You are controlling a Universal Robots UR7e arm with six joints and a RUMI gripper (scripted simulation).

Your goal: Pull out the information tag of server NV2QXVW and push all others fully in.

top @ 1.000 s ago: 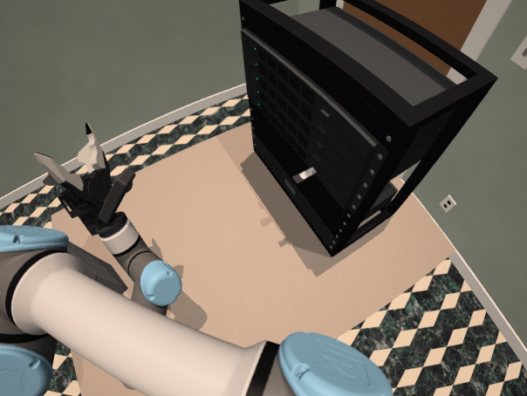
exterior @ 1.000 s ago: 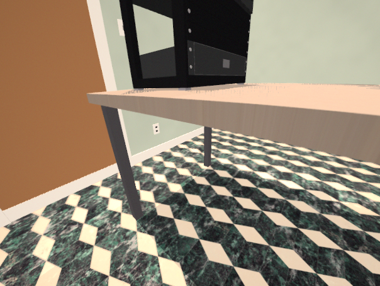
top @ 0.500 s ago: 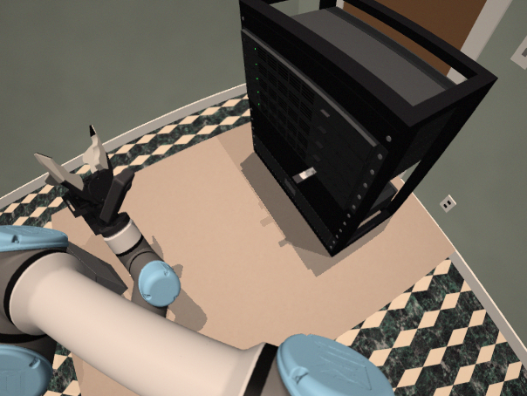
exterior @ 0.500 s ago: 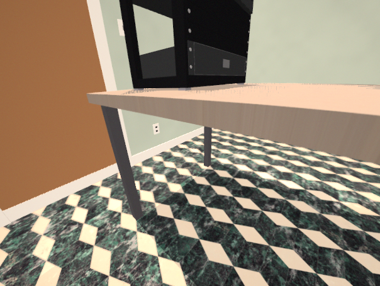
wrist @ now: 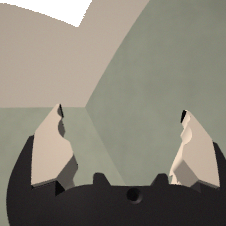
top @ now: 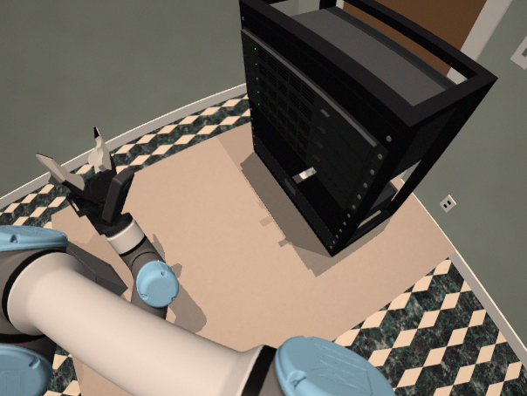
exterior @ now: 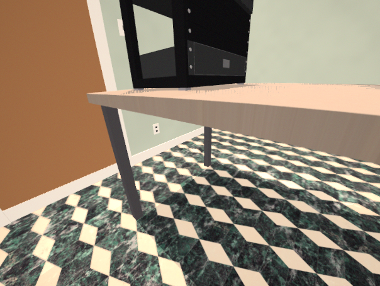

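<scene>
Black rack [top: 458,93] on pale tan table [top: 244,279]. Dark green marbled floor [exterior: 220,245] with cream diamonds; blue-capped, off-white arm [top: 131,331].
</scene>
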